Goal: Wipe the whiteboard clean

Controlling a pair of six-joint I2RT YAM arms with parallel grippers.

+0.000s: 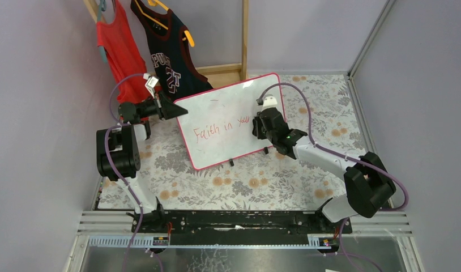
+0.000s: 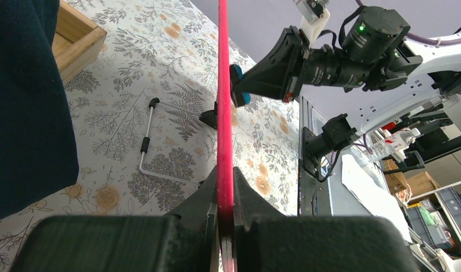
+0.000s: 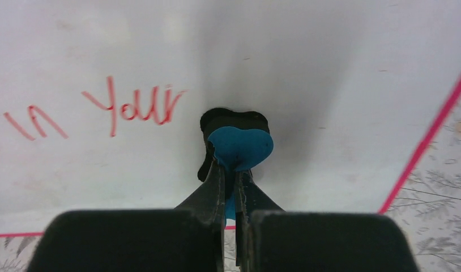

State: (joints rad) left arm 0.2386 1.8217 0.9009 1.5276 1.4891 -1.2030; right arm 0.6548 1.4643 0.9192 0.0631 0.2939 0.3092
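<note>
The whiteboard [image 1: 228,119] stands tilted on the floral tablecloth, with a pink-red frame and red lettering "Faith in you" [image 1: 220,129]. My left gripper [image 1: 173,107] is shut on the board's left edge; in the left wrist view the red frame [image 2: 222,85] runs up between the fingers [image 2: 208,195]. My right gripper [image 1: 256,129] is shut on a blue eraser [image 3: 239,148] with a black pad, pressed on the board's face just right of the word "Your" [image 3: 132,107]. The eraser also shows in the left wrist view [image 2: 239,93].
A wire stand [image 2: 146,147] lies on the cloth behind the board. A wooden rack [image 1: 243,34] with a red shirt [image 1: 118,51] and a dark jersey [image 1: 166,56] stands at the back left. Grey walls enclose the table.
</note>
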